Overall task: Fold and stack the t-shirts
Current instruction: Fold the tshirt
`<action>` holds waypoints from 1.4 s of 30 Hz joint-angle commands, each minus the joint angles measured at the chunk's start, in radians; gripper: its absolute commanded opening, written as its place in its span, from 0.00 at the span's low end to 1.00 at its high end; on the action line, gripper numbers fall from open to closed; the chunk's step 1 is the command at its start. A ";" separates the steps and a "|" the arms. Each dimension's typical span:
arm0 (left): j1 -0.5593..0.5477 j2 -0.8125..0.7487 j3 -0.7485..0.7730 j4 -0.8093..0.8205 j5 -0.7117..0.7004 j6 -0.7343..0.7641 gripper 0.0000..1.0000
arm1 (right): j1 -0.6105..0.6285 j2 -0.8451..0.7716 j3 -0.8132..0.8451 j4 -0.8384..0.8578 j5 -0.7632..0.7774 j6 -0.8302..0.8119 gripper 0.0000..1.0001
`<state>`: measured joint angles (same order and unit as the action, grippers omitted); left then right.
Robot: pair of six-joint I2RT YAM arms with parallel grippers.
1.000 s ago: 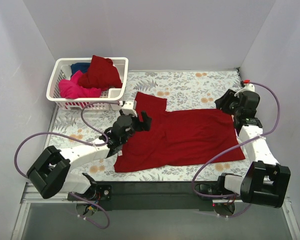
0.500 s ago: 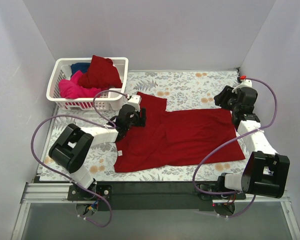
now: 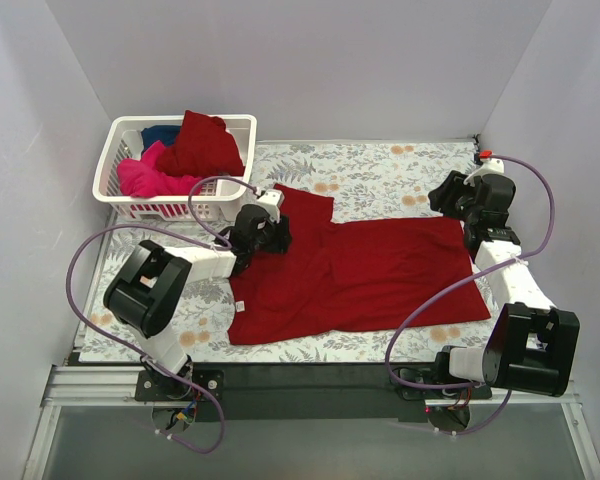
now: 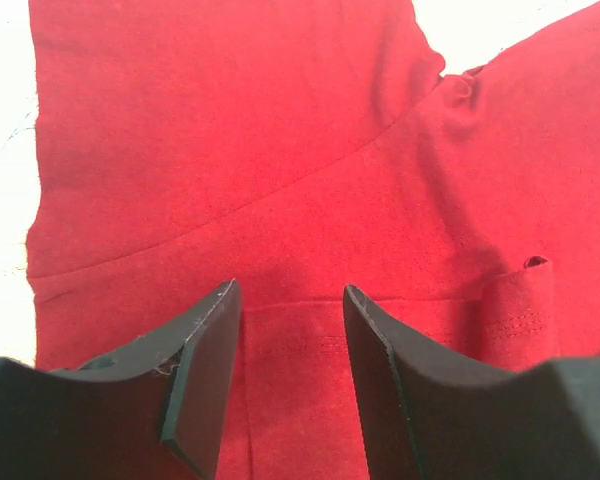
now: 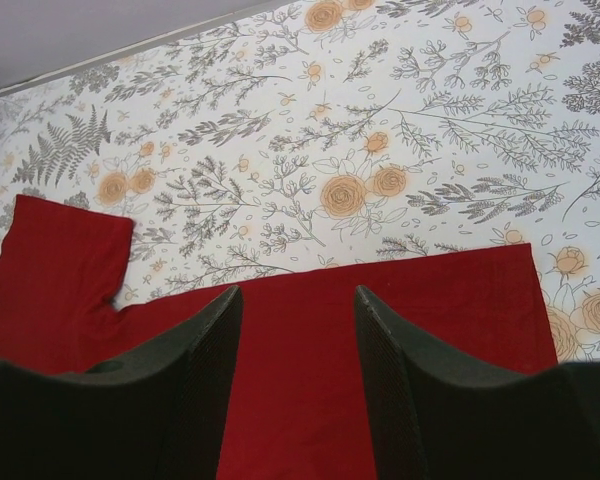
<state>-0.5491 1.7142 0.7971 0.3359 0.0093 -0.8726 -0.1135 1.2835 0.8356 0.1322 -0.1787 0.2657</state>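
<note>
Dark red t-shirt (image 3: pixel 380 275) flat; other t-shirts (image 3: pixel 195 148) in heap.

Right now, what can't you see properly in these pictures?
- Top view: the dark blue t-shirt is mostly buried in the basket under the hot pink t-shirt and a dark red t-shirt.
- Top view: the left pincer hides its own tips and part of the spread t-shirt.
- Left wrist view: the picture edges cut that shirt off; whether the tips touch it is unclear.
- Right wrist view: the right pincer blocks the cloth behind it.
</note>
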 commanded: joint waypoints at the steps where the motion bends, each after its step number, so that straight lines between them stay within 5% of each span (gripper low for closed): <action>1: 0.031 0.004 0.010 -0.015 0.087 -0.005 0.42 | 0.002 -0.035 -0.006 0.047 0.007 -0.016 0.44; 17: 0.038 0.042 0.027 -0.028 0.078 -0.008 0.33 | 0.002 -0.055 -0.020 0.047 0.021 -0.022 0.44; 27: 0.044 0.061 0.037 -0.055 0.057 -0.005 0.18 | 0.002 -0.064 -0.026 0.047 0.035 -0.028 0.45; 32: 0.046 0.056 0.037 -0.063 0.041 -0.003 0.00 | 0.002 -0.067 -0.027 0.046 0.038 -0.029 0.45; 42: 0.057 -0.051 -0.007 -0.014 -0.054 -0.005 0.00 | 0.002 -0.075 -0.029 0.046 0.044 -0.033 0.45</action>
<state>-0.5053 1.7535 0.8024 0.2916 0.0147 -0.8864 -0.1135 1.2366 0.8055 0.1379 -0.1520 0.2504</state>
